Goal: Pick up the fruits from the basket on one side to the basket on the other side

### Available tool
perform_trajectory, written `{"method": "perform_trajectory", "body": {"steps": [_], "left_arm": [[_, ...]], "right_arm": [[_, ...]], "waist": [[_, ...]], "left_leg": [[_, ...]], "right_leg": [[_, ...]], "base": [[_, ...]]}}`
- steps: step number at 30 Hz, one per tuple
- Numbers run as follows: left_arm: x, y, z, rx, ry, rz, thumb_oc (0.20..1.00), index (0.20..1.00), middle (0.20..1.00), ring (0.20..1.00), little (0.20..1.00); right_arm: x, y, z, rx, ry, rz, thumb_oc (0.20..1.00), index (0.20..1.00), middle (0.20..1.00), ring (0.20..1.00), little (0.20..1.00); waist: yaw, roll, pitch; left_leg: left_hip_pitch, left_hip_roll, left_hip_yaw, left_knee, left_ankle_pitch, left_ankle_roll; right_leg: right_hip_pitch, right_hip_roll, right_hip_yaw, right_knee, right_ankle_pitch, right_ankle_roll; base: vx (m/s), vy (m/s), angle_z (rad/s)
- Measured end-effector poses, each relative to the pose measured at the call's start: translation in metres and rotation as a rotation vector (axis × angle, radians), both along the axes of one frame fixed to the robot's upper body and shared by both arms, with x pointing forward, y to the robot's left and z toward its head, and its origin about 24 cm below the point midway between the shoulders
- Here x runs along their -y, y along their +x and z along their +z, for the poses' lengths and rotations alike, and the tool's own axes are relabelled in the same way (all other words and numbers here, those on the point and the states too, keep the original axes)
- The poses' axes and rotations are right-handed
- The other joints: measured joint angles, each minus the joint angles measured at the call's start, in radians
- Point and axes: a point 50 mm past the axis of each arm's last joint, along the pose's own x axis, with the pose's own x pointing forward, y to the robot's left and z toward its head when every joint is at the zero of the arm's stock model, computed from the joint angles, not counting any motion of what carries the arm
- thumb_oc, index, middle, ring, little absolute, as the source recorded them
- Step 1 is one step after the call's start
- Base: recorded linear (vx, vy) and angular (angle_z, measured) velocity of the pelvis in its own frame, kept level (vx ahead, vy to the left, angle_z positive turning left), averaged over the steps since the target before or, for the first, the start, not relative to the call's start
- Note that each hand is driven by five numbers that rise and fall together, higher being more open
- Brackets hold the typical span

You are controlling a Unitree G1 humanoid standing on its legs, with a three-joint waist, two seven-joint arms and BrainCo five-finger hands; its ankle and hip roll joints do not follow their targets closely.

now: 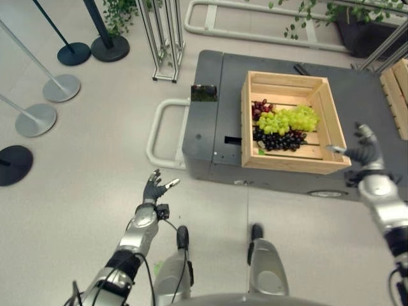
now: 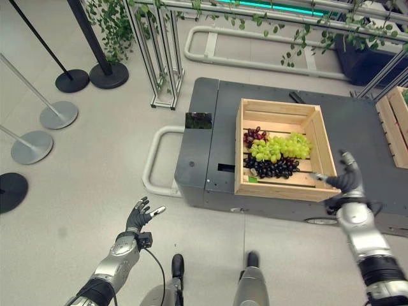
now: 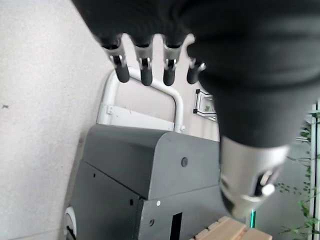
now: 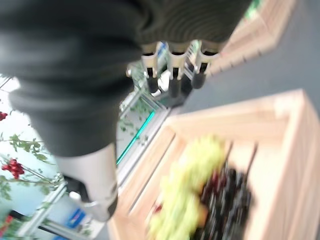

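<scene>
A wooden crate [image 1: 331, 118] stands on a dark grey cart [image 1: 210, 121]. Inside lie a green grape bunch [image 1: 290, 119], a dark purple bunch [image 1: 278, 140] in front of it and a red bunch [image 1: 259, 108] at the back left. My right hand [image 1: 364, 150] hovers open just off the crate's front right corner, thumb toward the crate, holding nothing. In the right wrist view the fingers [image 4: 172, 82] are near the crate's rim. My left hand [image 1: 153, 189] is open over the floor, left of the cart's front, empty.
A second wooden crate [image 1: 396, 89] shows at the cart's far right edge. A white tubular handle [image 1: 156, 131] juts from the cart's left side. Stanchion bases [image 1: 35, 119] and a metal frame [image 1: 162, 38] stand on the floor to the left and behind.
</scene>
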Motion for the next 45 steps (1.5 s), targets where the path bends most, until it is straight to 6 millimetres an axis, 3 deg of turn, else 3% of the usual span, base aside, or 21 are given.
{"method": "perform_trajectory", "body": {"steps": [1, 2, 3, 4, 7, 10, 12, 14, 18, 24, 30, 35, 40, 45], "left_arm": [[-0.006, -0.001, 0.001, 0.0, 0.013, 0.009, 1.0, 1.0, 1.0, 1.0, 1.0], [-0.012, -0.005, 0.0, -0.004, 0.028, 0.02, 1.0, 1.0, 1.0, 1.0, 1.0], [-0.018, -0.006, 0.001, -0.001, 0.039, 0.029, 1.0, 1.0, 1.0, 1.0, 1.0], [-0.012, -0.008, -0.002, -0.004, 0.002, 0.04, 1.0, 1.0, 1.0, 1.0, 1.0], [0.015, -0.023, -0.016, -0.035, -0.096, 0.015, 1.0, 1.0, 1.0, 1.0, 1.0], [0.034, -0.027, -0.02, -0.041, -0.175, -0.001, 1.0, 1.0, 1.0, 1.0, 1.0], [0.039, -0.024, -0.016, -0.024, -0.191, -0.016, 1.0, 1.0, 1.0, 1.0, 1.0], [0.043, -0.021, -0.009, 0.006, -0.202, -0.028, 1.0, 1.0, 1.0, 1.0, 1.0], [0.046, -0.016, -0.002, 0.037, -0.207, -0.037, 1.0, 1.0, 1.0, 1.0, 1.0], [0.032, -0.016, 0.0, 0.038, -0.161, -0.009, 1.0, 1.0, 1.0, 1.0, 1.0], [0.028, -0.01, 0.006, 0.059, -0.139, -0.007, 1.0, 1.0, 1.0, 1.0, 1.0], [0.03, -0.004, 0.011, 0.077, -0.138, -0.005, 1.0, 1.0, 1.0, 1.0, 1.0], [0.029, -0.003, 0.013, 0.082, -0.135, 0.012, 1.0, 1.0, 1.0, 1.0, 1.0], [0.028, -0.002, 0.014, 0.086, -0.129, 0.021, 1.0, 1.0, 1.0, 1.0, 1.0]], "right_arm": [[0.001, -0.001, 0.001, -0.006, -0.008, 0.004, 1.0, 1.0, 1.0, 1.0, 1.0], [0.003, -0.001, 0.0, -0.026, -0.016, 0.006, 1.0, 1.0, 1.0, 1.0, 1.0], [0.006, -0.001, 0.001, -0.033, -0.023, 0.003, 1.0, 1.0, 1.0, 1.0, 1.0], [0.017, -0.006, 0.001, -0.089, -0.057, -0.011, 1.0, 1.0, 1.0, 1.0, 1.0], [0.025, 0.0, 0.005, -0.217, -0.157, 0.007, 1.0, 1.0, 1.0, 1.0, 1.0], [0.031, 0.004, 0.023, -0.235, -0.254, 0.009, 1.0, 1.0, 1.0, 1.0, 1.0], [0.033, 0.01, 0.025, -0.286, -0.31, -0.002, 1.0, 1.0, 1.0, 1.0, 1.0], [0.031, 0.016, 0.036, -0.274, -0.358, 0.008, 1.0, 1.0, 1.0, 1.0, 1.0], [0.017, 0.033, 0.061, -0.243, -0.467, 0.037, 1.0, 1.0, 1.0, 1.0, 1.0], [-0.004, 0.052, 0.068, -0.24, -0.541, 0.071, 1.0, 1.0, 1.0, 1.0, 1.0], [-0.035, 0.069, 0.081, -0.193, -0.596, 0.15, 1.0, 1.0, 1.0, 1.0, 1.0], [-0.047, 0.074, 0.091, -0.161, -0.628, 0.182, 1.0, 1.0, 1.0, 1.0, 1.0], [-0.049, 0.079, 0.067, -0.292, -0.683, 0.21, 1.0, 1.0, 1.0, 1.0, 1.0], [-0.034, 0.08, 0.042, -0.455, -0.721, 0.167, 1.0, 1.0, 1.0, 1.0, 1.0]], "waist": [[-0.002, -0.008, 0.0], [0.0, -0.035, -0.012], [-0.007, -0.042, -0.015], [-0.029, -0.016, -0.007], [-0.034, 0.026, -0.022], [-0.038, 0.044, -0.019], [-0.031, 0.053, -0.014], [-0.04, 0.084, 0.002], [-0.014, 0.159, 0.014], [0.032, 0.128, 0.037], [0.049, 0.085, 0.064], [0.062, 0.063, 0.076], [0.088, 0.047, 0.082], [0.116, 0.042, 0.083]], "left_leg": [[0.006, 0.009, -0.007, -0.011, 0.007, -0.023], [0.014, 0.022, -0.006, -0.031, 0.017, -0.062], [0.01, 0.027, -0.007, -0.035, 0.021, -0.09], [0.005, 0.078, -0.029, -0.049, 0.021, -0.096], [0.03, 0.12, -0.02, -0.044, 0.006, -0.121], [-0.015, 0.151, -0.025, 0.017, 0.014, -0.126], [-0.049, 0.157, -0.062, 0.063, 0.019, -0.124], [-0.065, 0.162, -0.046, 0.065, 0.058, -0.174], [-0.097, 0.152, -0.005, 0.002, 0.061, -0.16], [-0.119, 0.094, -0.003, -0.047, 0.076, -0.133], [-0.135, 0.087, -0.001, -0.052, 0.076, -0.131], [-0.156, 0.087, -0.004, -0.051, 0.077, -0.13], [-0.184, 0.088, -0.015, -0.043, 0.079, -0.129], [-0.224, 0.085, -0.034, -0.034, 0.081, -0.127]], "right_leg": [[0.018, 0.002, -0.006, -0.032, 0.017, -0.001], [0.052, 0.02, -0.017, -0.073, 0.024, 0.01], [0.066, 0.041, 0.005, -0.104, 0.082, 0.011], [0.073, 0.09, -0.003, -0.096, 0.153, -0.009], [0.073, 0.176, -0.009, -0.119, 0.207, -0.085], [0.082, 0.219, -0.049, -0.144, 0.213, -0.111], [0.111, 0.228, -0.081, -0.167, 0.221, -0.132], [0.147, 0.223, -0.147, -0.167, 0.203, -0.139], [0.119, 0.23, -0.177, -0.167, 0.19, -0.124], [0.088, 0.182, -0.176, -0.167, 0.202, -0.098], [0.065, 0.176, -0.167, -0.167, 0.204, -0.096], [0.051, 0.178, -0.167, -0.167, 0.204, -0.096], [0.038, 0.179, -0.168, -0.167, 0.203, -0.095], [0.015, 0.179, -0.169, -0.166, 0.202, -0.093]], "base": [[0.18, -0.461, 0.05], [0.1, -0.284, 0.16], [0.08, -0.309, 0.5], [0.05, -0.23, 0.64], [0.08, -0.33, -0.02], [0.02, -0.291, 0.04], [0.0, -0.154, 0.51], [-0.01, -0.081, 0.84], [0.04, -0.005, 0.42], [0.02, 0.072, 0.13], [0.0, 0.063, -0.01], [-0.01, 0.016, 0.01], [-0.01, 0.003, 0.07], [0.0, 0.004, 0.11]]}}
